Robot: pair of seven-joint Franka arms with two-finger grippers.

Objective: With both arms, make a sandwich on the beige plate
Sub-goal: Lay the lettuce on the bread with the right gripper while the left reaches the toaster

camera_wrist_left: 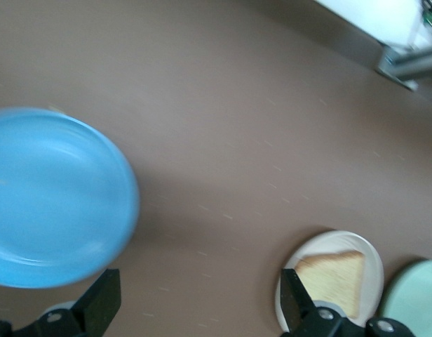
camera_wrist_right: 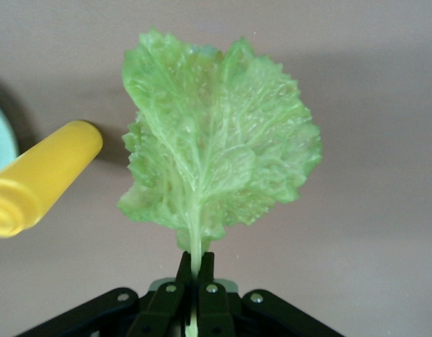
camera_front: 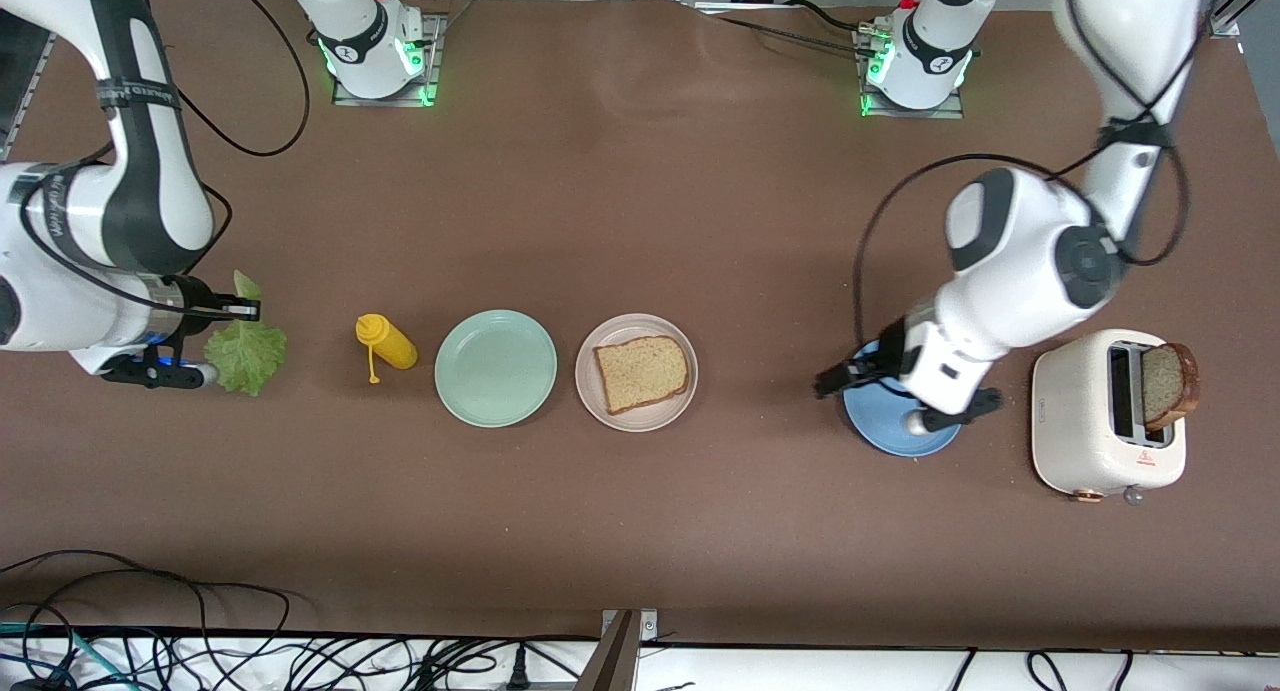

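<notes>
One brown bread slice point(camera_front: 641, 372) lies on the beige plate point(camera_front: 655, 419) at the middle of the table; the left wrist view shows this bread point(camera_wrist_left: 335, 277) and plate point(camera_wrist_left: 374, 256) too. A second slice point(camera_front: 1165, 383) sticks up out of the toaster. My right gripper point(camera_front: 238, 313) is shut on the stem of the green lettuce leaf point(camera_front: 247, 356) at the right arm's end of the table. In the right wrist view the leaf point(camera_wrist_right: 216, 147) fans out from the shut gripper point(camera_wrist_right: 196, 263). My left gripper point(camera_front: 900, 396) hangs open over the blue plate, holding nothing point(camera_wrist_left: 198, 309).
A yellow squeeze bottle point(camera_front: 385, 341) lies between the lettuce and a mint green plate point(camera_front: 495, 368), which sits beside the beige plate. The blue plate point(camera_front: 880, 426) and a cream toaster point(camera_front: 1085, 421) stand toward the left arm's end. Cables run along the table's front edge.
</notes>
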